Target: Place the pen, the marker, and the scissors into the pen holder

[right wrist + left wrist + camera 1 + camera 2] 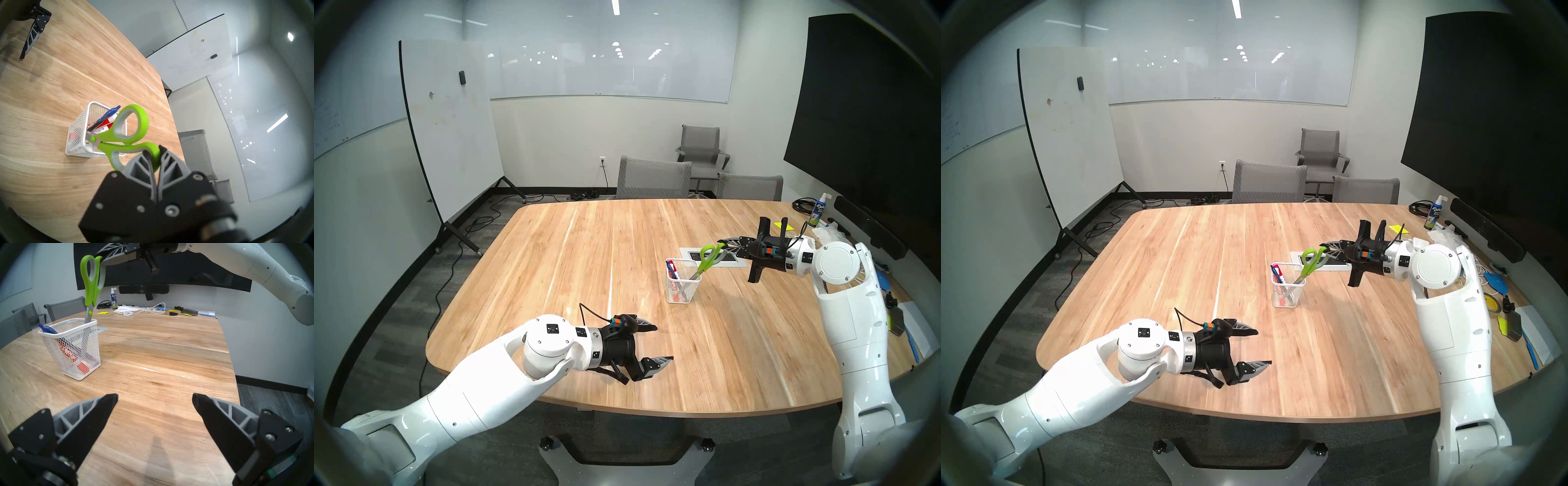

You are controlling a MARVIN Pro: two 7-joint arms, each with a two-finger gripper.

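Wood table (619,254), just right of centre: the holder (682,281) already has the pen (671,269) and marker (68,351). Scissors (707,259) lean blades-down inside it, long axis tilting up toward the right gripper (723,243), clamped on one loop. Left gripper (655,342) rests near, fingers apart.

A light wooden table (585,271) carried the white mesh pen holder (682,286) right of centre, with a spray bottle (818,210), yellow notes (784,226) and cables (146,310) along its right edge.
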